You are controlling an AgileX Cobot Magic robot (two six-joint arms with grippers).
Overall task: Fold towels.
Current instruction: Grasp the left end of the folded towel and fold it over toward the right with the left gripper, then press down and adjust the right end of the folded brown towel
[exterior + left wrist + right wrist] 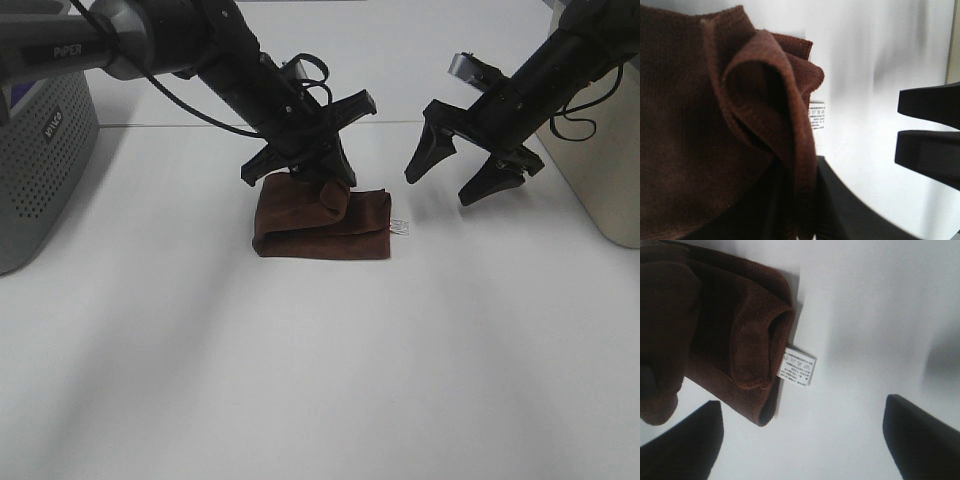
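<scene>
Though blurred, towel (740,340) tag (797,366) seemingly printed.

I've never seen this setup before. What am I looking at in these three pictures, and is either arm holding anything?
It is a robot with two black arms. The wide picture comes from a camera mounted high; the other two come from cameras on the wrists. A folded reddish-brown towel with a white tag lies on the white table. The left arm's fingers pinch a raised fold of it; the right arm's fingers hover open beside it, holding nothing.
</scene>
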